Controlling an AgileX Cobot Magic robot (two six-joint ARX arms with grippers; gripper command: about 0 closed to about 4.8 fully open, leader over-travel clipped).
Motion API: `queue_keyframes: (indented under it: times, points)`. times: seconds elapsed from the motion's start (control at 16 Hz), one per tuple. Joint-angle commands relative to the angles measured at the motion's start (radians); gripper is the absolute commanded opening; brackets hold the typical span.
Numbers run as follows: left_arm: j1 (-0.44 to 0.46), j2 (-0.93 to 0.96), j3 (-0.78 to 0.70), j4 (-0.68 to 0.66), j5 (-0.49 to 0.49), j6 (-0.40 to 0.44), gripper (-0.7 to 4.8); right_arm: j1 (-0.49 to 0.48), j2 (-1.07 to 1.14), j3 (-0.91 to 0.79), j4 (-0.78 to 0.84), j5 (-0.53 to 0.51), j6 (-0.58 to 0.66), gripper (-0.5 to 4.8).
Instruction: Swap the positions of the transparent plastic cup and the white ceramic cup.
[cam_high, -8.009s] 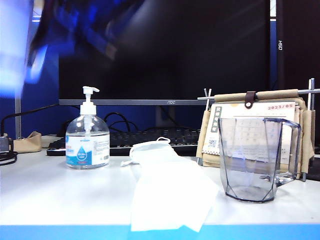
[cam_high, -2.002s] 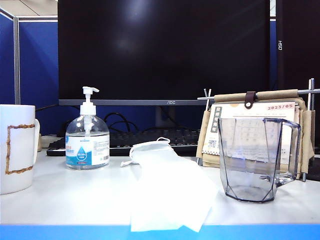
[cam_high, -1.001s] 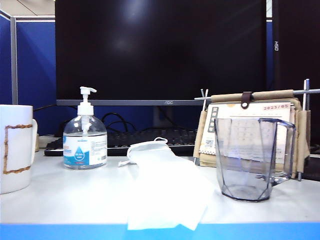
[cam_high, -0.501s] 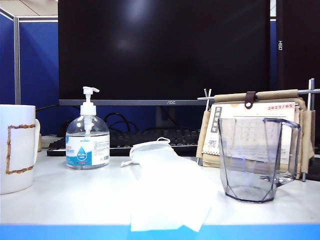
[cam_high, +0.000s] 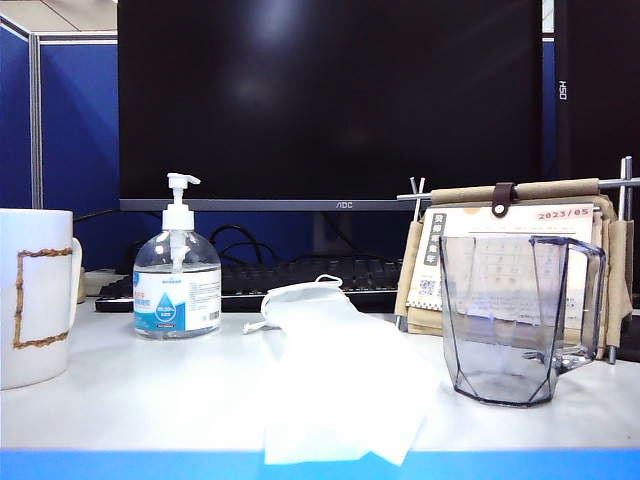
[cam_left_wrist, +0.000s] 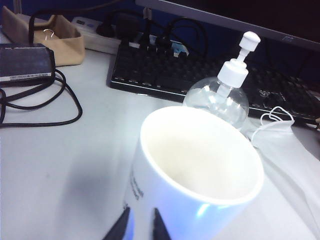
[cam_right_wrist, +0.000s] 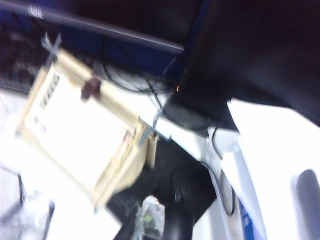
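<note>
White ceramic cup (cam_high: 34, 296) now sits at the desk's (cam_high: 150, 380) left edge, left pincer (cam_left_wrist: 138, 226) nearly closed beside it. Transparent plastic cup (cam_high: 520, 318) stays right; right pincer (cam_right_wrist: 150, 226) closed, apparently empty, view blurred.

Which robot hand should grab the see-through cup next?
Probably the right. The transparent plastic cup stands on the right side of the table, where the right hand works, shut and empty. The left hand is right by the white ceramic cup, far left.

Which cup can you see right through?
The transparent plastic cup on the right: the calendar shows through its angular walls. The white ceramic cup on the left is solid white with a brown outline.
</note>
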Motion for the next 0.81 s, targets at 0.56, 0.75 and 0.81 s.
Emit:
queue_keyframes:
  times: [0.56,0.75,0.81]
  points:
    - [0.002,-0.001,0.0,-0.013,0.005,-0.002,0.57,-0.001,-0.018,-0.013,0.178,0.185,0.011,0.13]
    - [0.002,-0.001,0.0,-0.013,0.005,-0.002,0.57,-0.001,-0.031,-0.013,0.174,0.282,0.01,0.13]
    - [0.001,-0.001,0.0,-0.013,0.005,-0.002,0.57,-0.014,-0.033,-0.013,0.157,0.306,0.009,0.13]
